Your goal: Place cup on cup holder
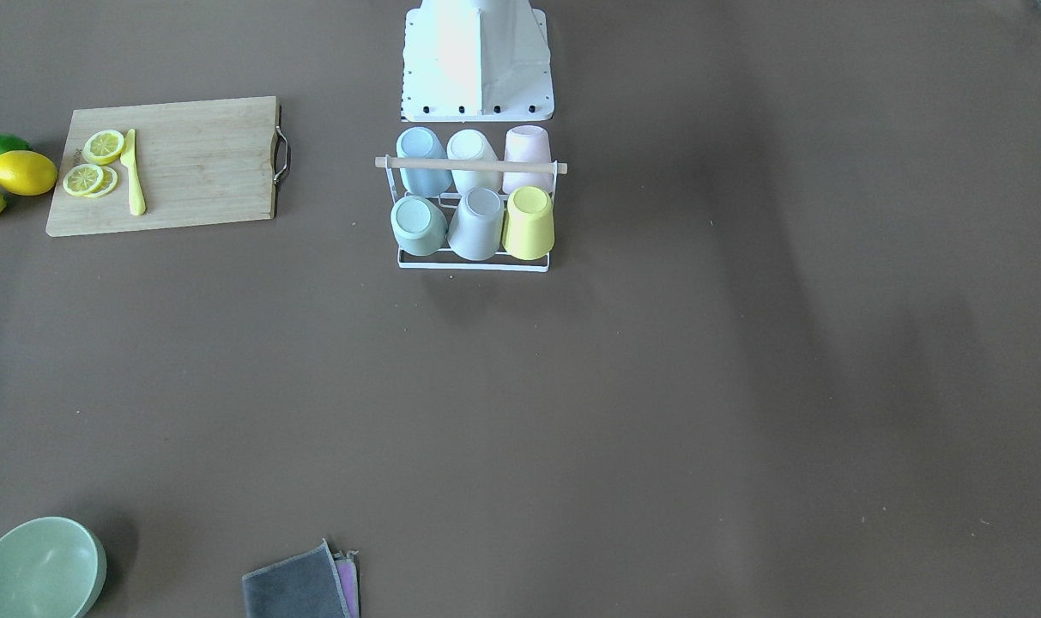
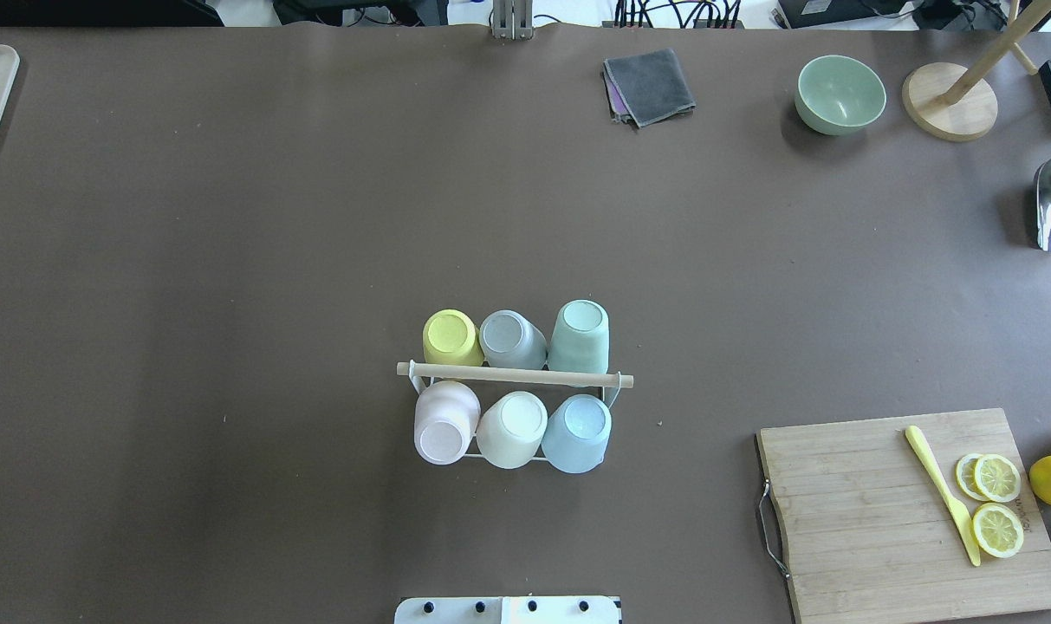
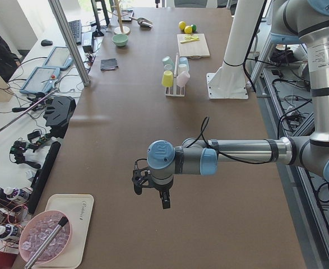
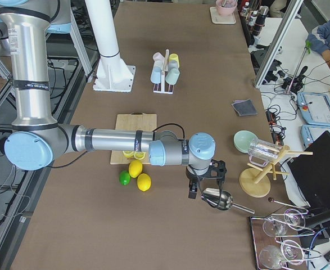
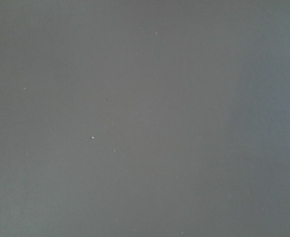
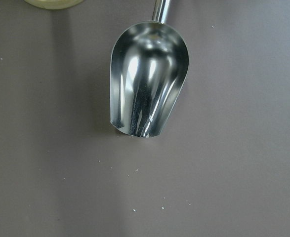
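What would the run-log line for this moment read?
cup holder: holds six upturned cups | left gripper: over bare table, state unclear | right gripper: over metal scoop, state unclear | task: looks done

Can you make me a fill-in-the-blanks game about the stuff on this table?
1. The cup holder carries ____ upside-down cups.
2. The yellow knife lies on the wooden ____.
3. The right wrist camera looks down on a shiny metal ____.
4. The bowl near the grey cloth is pale ____.

Missing words: six; cutting board; scoop; green.
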Controlling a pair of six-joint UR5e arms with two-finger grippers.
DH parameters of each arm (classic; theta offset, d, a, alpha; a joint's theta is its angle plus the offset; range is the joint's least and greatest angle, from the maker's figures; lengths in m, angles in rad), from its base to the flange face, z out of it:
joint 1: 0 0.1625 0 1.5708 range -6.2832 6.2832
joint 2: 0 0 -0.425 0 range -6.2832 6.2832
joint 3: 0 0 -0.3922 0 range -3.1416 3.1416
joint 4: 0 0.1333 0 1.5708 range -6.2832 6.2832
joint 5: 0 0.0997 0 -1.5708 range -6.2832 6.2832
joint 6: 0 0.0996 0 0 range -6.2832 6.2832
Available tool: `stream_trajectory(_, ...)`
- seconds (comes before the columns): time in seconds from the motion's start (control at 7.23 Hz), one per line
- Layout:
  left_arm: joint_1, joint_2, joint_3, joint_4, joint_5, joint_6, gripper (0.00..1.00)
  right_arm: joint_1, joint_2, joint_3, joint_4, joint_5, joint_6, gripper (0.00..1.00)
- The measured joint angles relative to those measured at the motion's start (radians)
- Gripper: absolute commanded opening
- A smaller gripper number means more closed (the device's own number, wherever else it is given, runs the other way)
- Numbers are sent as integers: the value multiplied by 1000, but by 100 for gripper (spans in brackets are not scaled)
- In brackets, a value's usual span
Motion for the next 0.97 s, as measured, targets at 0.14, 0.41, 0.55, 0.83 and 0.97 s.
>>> stream_trajectory(0.14,0,0,0,-1,0,0,98,0,-3,1,0,1,0,100)
stream_trajectory(0.41,0,-1,1,-1,0,1,98,0,-8,2,0,3,-1,100)
stream_trajectory(0.55,0,-2,1,-1,0,1,98,0,-9,2,1,2,-2,100)
stream_trajectory(0.83,1,-6,1,-1,0,1,98,0,-10,3,1,-1,-2,100)
stream_trajectory(0.97,1,-8,1,-1,0,1,98,0,-10,4,1,-1,-3,100)
